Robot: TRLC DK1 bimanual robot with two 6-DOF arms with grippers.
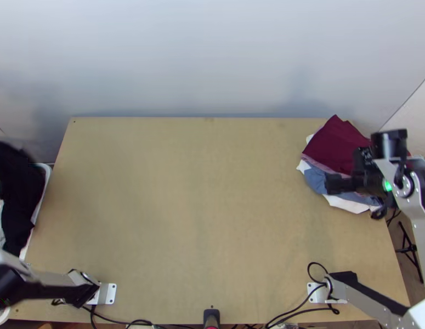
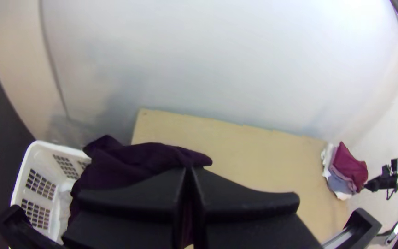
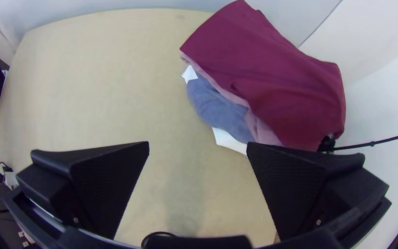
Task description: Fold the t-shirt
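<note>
The dark t-shirt (image 1: 17,197) hangs bunched over the white basket at the left of the table, in the top view. In the left wrist view my left gripper (image 2: 189,173) is shut on the bunched dark t-shirt (image 2: 130,161), with cloth around its fingertips. At the table's right side my right gripper (image 1: 357,192) is over the near part of a clothes pile. The right wrist view shows my right gripper (image 3: 198,147) open, with nothing held between its wide-apart fingers.
A pile of folded clothes (image 1: 335,143), maroon on top with pink, blue and white below, lies at the table's far right. The white basket (image 2: 33,154) stands beside the table's left edge. Bare tabletop (image 1: 201,208) spans the middle. Black cables run along the near edge.
</note>
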